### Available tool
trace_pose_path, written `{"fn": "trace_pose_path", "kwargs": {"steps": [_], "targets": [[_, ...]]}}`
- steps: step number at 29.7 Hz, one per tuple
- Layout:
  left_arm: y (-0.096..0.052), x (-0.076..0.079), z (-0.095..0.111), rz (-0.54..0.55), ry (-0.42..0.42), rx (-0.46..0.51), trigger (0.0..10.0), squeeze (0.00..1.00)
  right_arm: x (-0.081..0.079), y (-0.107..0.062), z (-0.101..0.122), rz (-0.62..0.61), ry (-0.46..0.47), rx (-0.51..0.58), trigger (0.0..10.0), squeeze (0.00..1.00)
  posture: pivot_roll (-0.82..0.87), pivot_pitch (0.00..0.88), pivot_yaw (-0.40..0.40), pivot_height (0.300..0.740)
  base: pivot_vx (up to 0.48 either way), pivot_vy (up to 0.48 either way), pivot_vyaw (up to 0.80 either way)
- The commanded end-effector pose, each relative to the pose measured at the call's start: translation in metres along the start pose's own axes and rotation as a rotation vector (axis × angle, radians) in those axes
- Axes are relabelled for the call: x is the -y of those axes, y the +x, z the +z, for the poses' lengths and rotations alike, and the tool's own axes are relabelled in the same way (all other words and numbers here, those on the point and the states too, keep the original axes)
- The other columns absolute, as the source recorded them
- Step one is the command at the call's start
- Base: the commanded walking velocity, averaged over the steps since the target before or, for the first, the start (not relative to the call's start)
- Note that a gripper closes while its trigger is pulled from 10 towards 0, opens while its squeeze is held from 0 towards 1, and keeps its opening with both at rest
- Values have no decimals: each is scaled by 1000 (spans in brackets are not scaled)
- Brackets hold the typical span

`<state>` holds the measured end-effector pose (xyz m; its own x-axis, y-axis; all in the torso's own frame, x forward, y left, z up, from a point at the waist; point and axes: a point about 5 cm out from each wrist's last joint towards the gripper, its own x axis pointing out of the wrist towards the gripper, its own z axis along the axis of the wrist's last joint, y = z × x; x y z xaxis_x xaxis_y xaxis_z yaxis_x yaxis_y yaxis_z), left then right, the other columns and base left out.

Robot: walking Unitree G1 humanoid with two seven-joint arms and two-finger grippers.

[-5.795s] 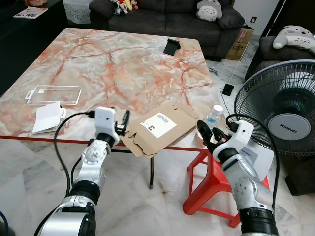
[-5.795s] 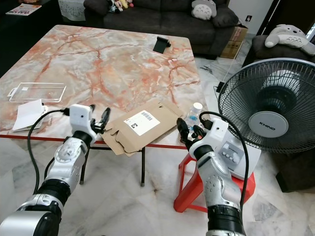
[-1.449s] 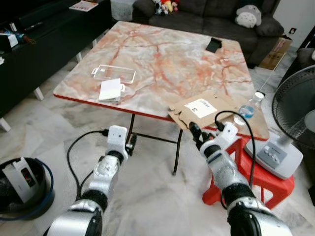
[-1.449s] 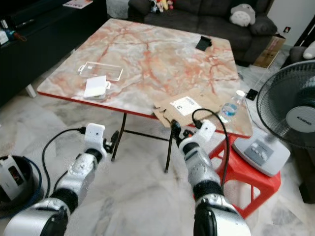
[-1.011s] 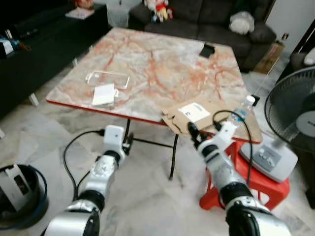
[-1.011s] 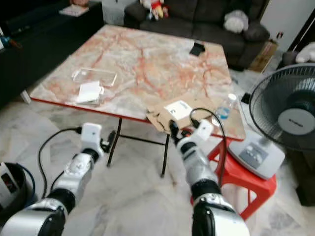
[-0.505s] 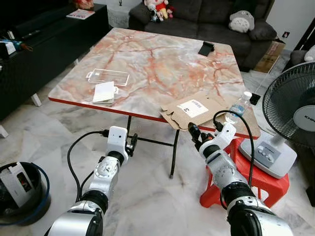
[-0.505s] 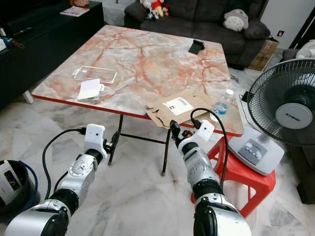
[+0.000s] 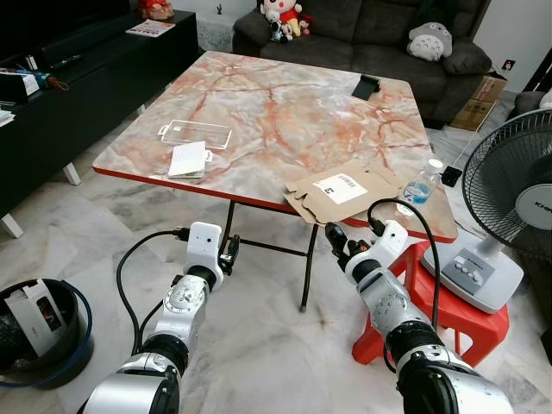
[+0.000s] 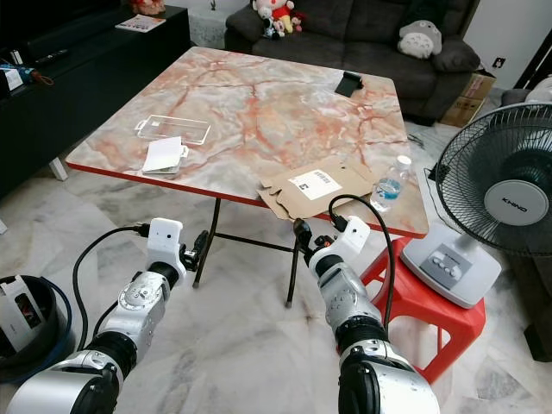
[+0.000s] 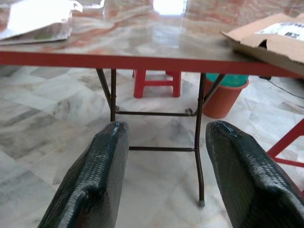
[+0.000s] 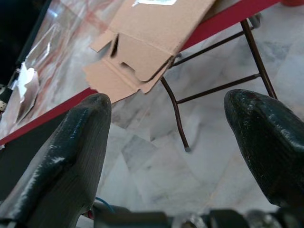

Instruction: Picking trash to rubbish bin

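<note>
Table edge [image 9: 172, 175]: cardboard [image 9: 341, 191] above parted jaws

Marble table [image 9: 285, 121] veined pink and red, brown cardboard [image 9: 341, 191], red stool [image 9: 448, 319], black sofa [image 9: 371, 34]

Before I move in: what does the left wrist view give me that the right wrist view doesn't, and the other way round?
Left wrist view: a red stool and an orange bucket on the floor beyond the table.
Right wrist view: the flattened cardboard with its notched flaps hanging past the table's red edge, and what looks like a clear plastic tray further along the top.
Shared: the cardboard, the table's edge and legs, the marble floor, and an open gripper: left gripper, right gripper.
</note>
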<state>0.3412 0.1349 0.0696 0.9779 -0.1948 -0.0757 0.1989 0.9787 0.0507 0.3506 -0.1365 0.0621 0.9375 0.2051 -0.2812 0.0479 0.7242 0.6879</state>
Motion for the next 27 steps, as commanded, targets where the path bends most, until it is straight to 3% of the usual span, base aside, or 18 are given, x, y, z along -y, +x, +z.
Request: {"fn": "trace_pose_path", "kwargs": {"steps": [1,9,27], "targets": [[-1,2,-2,-6,0,-1,10000,0,-6,3,5,0,-17,5,10000,0,10,79,-120,740,0,0,0],[-4,4,-5,-14,1,1,10000,0,-11,5,8,14,18,26,10000,0,15,96,-118,740,0,0,0],[-15,10,-14,-23,2,11,10000,0,-20,9,10,35,-1,15,10000,0,31,145,-136,740,0,0,0]]}}
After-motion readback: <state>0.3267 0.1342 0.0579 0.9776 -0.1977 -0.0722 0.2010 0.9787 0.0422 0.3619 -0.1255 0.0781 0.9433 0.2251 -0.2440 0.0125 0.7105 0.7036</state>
